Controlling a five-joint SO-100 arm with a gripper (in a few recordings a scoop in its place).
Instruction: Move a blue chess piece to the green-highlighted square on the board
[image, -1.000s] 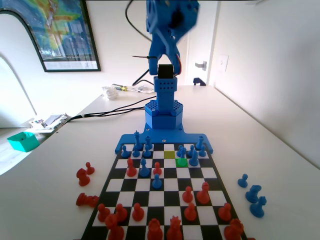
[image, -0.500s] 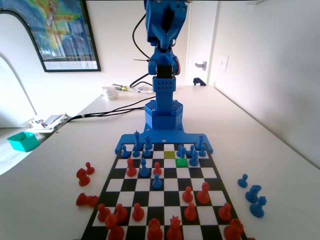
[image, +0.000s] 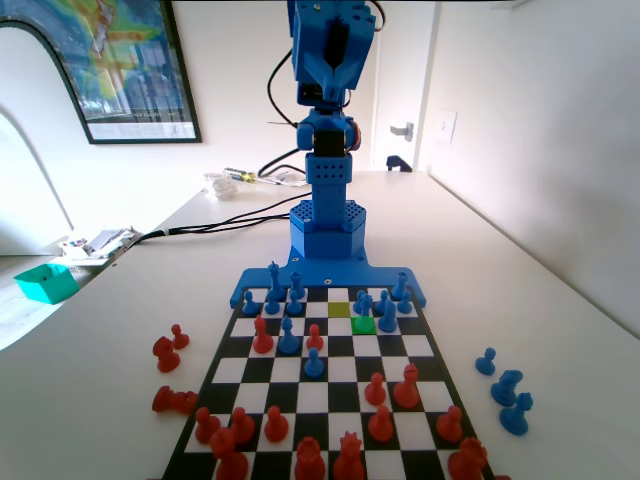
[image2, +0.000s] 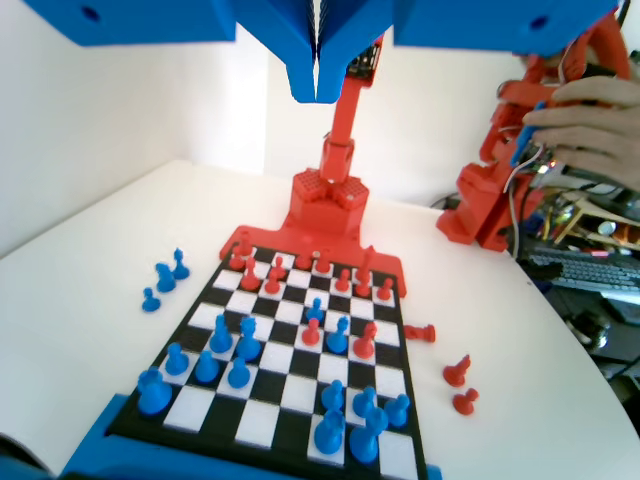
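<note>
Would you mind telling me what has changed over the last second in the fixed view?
Only the blue arm moved: its upper part swung from the picture's right back to upright over its base. The gripper is shut and empty, high above the board. Nothing was taken or released. A blue piece still stands on the green square, and the pieces on and beside the board have not shifted.

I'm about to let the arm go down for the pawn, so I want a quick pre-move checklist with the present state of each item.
1. Gripper empty: ok, the fingers are pressed together with nothing between them.
2. Fingers open for a grasp: not ok, shut.
3. Green-highlighted square free: not ok, a blue piece stands on it in the fixed view.
4. Arm raised above the board: ok.
5. Blue chess piece upright: ok, on the square just beyond the green one.
6. Room around it for the fingers: cannot tell, blue pieces crowd close.
</note>
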